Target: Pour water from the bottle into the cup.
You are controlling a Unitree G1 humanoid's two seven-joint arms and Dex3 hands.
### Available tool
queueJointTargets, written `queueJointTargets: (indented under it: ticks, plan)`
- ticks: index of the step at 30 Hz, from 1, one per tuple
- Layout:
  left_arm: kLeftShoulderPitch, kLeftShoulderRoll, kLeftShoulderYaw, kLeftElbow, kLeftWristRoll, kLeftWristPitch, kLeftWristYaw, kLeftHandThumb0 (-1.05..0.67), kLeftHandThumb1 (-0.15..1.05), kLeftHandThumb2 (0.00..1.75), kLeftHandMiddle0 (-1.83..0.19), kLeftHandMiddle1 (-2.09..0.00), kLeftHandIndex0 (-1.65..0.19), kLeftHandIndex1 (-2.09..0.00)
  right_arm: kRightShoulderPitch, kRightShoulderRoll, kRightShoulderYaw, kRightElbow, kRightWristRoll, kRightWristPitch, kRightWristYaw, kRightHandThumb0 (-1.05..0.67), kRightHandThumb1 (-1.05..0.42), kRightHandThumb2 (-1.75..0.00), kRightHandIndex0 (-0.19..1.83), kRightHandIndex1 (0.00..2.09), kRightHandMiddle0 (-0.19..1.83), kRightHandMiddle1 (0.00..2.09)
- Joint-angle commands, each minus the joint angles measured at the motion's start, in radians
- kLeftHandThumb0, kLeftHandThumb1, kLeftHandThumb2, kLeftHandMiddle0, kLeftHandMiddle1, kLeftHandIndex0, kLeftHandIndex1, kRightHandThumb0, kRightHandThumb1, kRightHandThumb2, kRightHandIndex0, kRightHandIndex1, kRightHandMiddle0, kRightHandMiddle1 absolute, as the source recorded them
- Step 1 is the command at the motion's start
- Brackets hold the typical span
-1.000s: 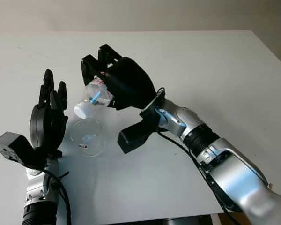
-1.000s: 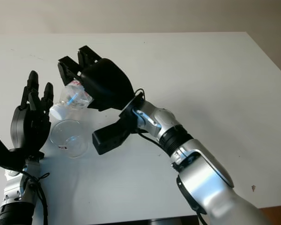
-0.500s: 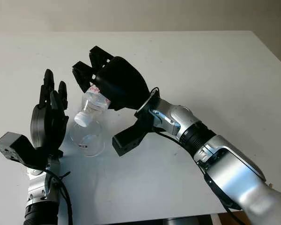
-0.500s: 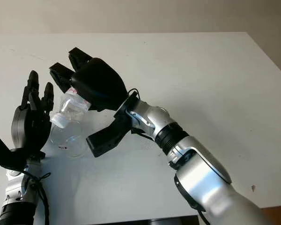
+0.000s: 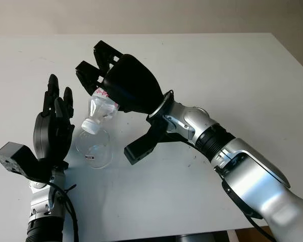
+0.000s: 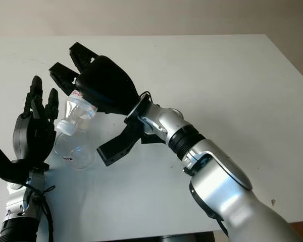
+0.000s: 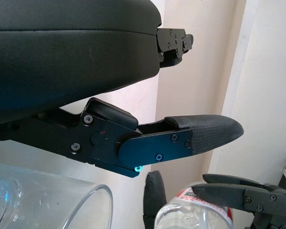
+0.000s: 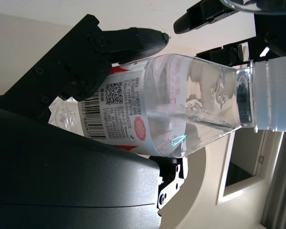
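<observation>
step: the pour itself, judging by the tilt; the bottle is tipped mouth-down over the cup, but no stream can be made out.
right hand: the black three-finger right hand (image 5: 122, 83) is raised above the white surface (image 5: 232, 75), its fingers (image 5: 88, 75) clamped round the body of the bottle.
bottle: the small clear plastic water bottle with a red-and-white label (image 5: 99, 112) slants neck-down and to the left. its white cap (image 5: 88, 126) looks to be on the neck, sitting just above the cup's rim. in the right wrist view some water lies pooled in the shoulder of the bottle (image 8: 181, 100).
cup: the clear glass cup (image 5: 93, 147) stands upright on the surface, just below the bottle's mouth and close beside the left hand. whether any water is in it cannot be told.
left hand: the black left hand (image 5: 53, 128) stands upright just left of the cup, holding nothing, open, fingers pointing up; it does not appear to touch the cup.
next move: if the cap really is on, nothing can flow, and it would need taking off first. otherwise, keep the mouth centred over the rim and steepen the tilt slowly.
risk: the mouth sits near the cup's left edge, so a sideways drift would spill onto the surface.
</observation>
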Motion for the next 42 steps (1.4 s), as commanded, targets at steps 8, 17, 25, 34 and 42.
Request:
queueJointTargets:
  ticks: [8, 17, 25, 34, 42]
  plan:
    - [0.006, -0.009, 0.001, 0.01, -0.002, -0.001, 0.001, -0.87, 1.05, 0.58, 0.01, 0.0, 0.06, 0.0, -0.048, -0.017, 0.035, 0.003, -0.055, 0.046, -0.052, -0.33, -0.77, -0.53, 1.35, 2.09, 0.79, 2.09]
    - [0.003, -0.007, 0.002, 0.015, -0.003, -0.007, -0.004, -0.87, 1.05, 0.59, 0.01, 0.0, 0.07, 0.0, -0.062, -0.011, 0.058, 0.026, -0.071, 0.059, -0.092, -0.34, -0.77, -0.57, 1.42, 2.09, 0.95, 2.09]
    - [0.0, -0.004, 0.004, 0.022, -0.003, -0.013, -0.009, -0.87, 1.05, 0.58, 0.0, 0.0, 0.06, 0.0, -0.071, -0.011, 0.079, 0.029, -0.093, 0.088, -0.118, -0.36, -0.78, -0.55, 1.42, 2.09, 0.97, 2.09]
    - [0.005, -0.003, 0.002, 0.006, -0.002, 0.0, -0.002, -0.88, 1.05, 0.58, 0.0, 0.0, 0.06, 0.0, -0.066, -0.004, 0.07, 0.048, -0.051, 0.048, -0.128, -0.36, -0.78, -0.56, 1.41, 2.09, 0.9, 2.09]
    - [0.008, -0.001, 0.006, 0.003, -0.009, 0.001, -0.01, -0.86, 1.05, 0.57, 0.01, 0.0, 0.07, 0.0, -0.047, 0.016, -0.031, 0.104, 0.167, -0.108, -0.016, -0.25, -0.69, -0.8, 1.42, 2.09, 1.14, 2.09]
